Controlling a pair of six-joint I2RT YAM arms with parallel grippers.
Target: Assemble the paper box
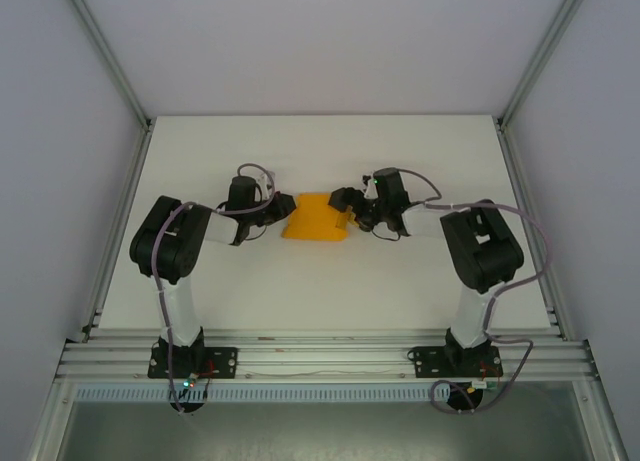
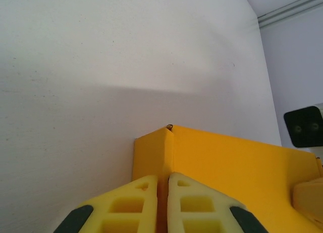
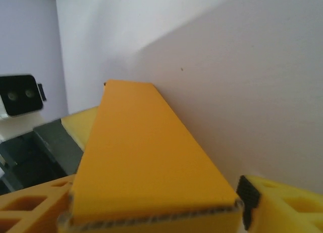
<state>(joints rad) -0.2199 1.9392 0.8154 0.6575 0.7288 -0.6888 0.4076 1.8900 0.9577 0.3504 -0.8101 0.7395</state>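
paper box (image 1: 316, 224), left tool (image 2: 162, 178) at its wall

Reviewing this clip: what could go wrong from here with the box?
1. The left end effector is at one thin wall of the box near a corner; pushing could crease or tear it.
2. The right end effector straddles a wide panel across its width; squeezing may buckle it.

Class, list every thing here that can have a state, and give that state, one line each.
paper box: partly folded, one corner formed, walls upright.
left hand: slightly open by a box wall at that corner.
right hand: jaws astride a box panel; grip unclear.
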